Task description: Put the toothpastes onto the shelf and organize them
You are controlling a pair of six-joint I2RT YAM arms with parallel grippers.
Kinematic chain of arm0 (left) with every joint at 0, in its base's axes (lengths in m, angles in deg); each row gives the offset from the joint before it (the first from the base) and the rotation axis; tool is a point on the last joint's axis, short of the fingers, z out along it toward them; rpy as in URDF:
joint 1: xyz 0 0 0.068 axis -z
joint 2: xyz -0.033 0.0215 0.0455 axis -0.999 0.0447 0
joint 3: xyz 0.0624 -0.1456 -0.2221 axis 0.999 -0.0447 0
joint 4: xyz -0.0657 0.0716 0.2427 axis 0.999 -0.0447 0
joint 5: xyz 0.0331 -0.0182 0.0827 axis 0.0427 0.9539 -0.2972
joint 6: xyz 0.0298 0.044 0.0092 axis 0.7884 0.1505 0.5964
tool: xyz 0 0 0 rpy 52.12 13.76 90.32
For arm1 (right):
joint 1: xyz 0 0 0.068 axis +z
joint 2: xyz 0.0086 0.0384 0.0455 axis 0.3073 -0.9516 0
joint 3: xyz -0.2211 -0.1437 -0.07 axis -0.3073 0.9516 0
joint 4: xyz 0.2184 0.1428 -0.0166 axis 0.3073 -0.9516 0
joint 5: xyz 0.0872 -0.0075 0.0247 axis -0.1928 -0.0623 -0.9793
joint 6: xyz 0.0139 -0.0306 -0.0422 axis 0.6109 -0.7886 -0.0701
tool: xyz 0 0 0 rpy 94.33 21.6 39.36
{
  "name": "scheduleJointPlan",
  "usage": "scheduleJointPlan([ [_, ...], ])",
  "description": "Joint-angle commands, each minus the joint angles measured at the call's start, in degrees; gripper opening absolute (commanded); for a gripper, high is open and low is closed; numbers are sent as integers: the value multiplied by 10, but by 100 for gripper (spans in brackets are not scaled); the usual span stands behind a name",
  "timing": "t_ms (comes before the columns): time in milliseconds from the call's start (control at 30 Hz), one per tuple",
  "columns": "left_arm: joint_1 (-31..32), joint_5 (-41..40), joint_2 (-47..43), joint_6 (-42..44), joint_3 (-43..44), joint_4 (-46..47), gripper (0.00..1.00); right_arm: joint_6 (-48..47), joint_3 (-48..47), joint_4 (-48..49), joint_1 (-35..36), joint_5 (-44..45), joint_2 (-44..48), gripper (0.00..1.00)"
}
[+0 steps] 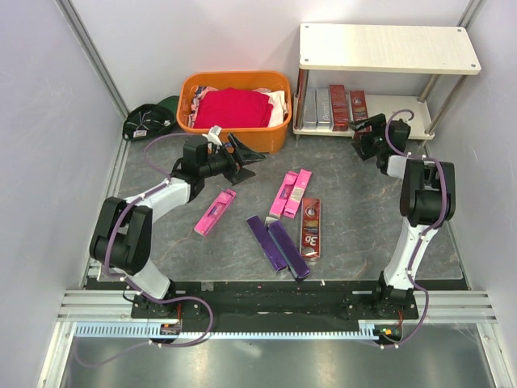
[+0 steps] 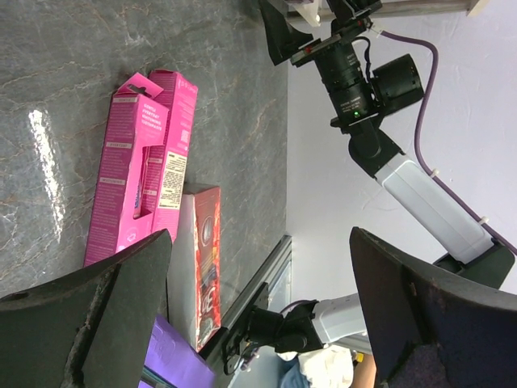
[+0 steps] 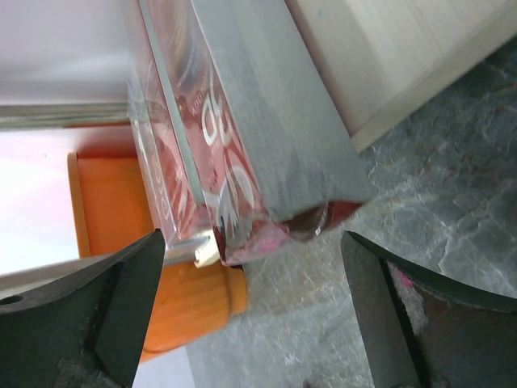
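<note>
Placing step, R side: the right gripper (image 1: 365,142) is nose-in at the lower tier of the shelf (image 1: 388,50), jaws wide w/ gaps either side, holding nothing. Dead ahead of it a dark red box (image 1: 358,103) lies on the lower board beside other toothpastes, dark red and silver-grey (image 1: 315,107), so that box looks delivered. The left gripper (image 1: 246,159) hangs over the surface (image 1: 363,234), also wide and empty. Six toothpastes lie on the surface: a pink pair (image 1: 291,194) and a second dark red one (image 1: 311,228) ahead of the left gripper, and a lone pink box (image 1: 216,212) and a purple pair (image 1: 277,244) nearer the arm bases than it. Next, prob.: the right arm backs straight out w/o clipping the row, then a pick from the surface; the left sits closer to the pink ones. The right wrist view shows the box end (image 3: 242,202) up close, clear of both fingers (image 3: 97,323), w/ the orange basket (image 3: 105,202) beyond; the top view can't resolve that gap. The left wrist view shows the pink pair (image 2: 145,162) ahead of its own gripper (image 2: 260,234). Only the top view gives the full count.
</note>
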Motion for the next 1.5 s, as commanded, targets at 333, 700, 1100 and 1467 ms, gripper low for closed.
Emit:
scheduleJointPlan([
  [333,-3,20,22,5,9,20,98,-19,22,-8,-14,21,72,87],
  [700,-3,20,32,4,17,19,97,-32,-99,-36,-14,-3,-23,74],
  [1100,2,11,40,31,30,-15,97,-67,-30,-56,-10,-2,34,78],
  [1467,63,-77,56,166,140,-199,97,-137,125,-95,-9,-17,195,86],
])
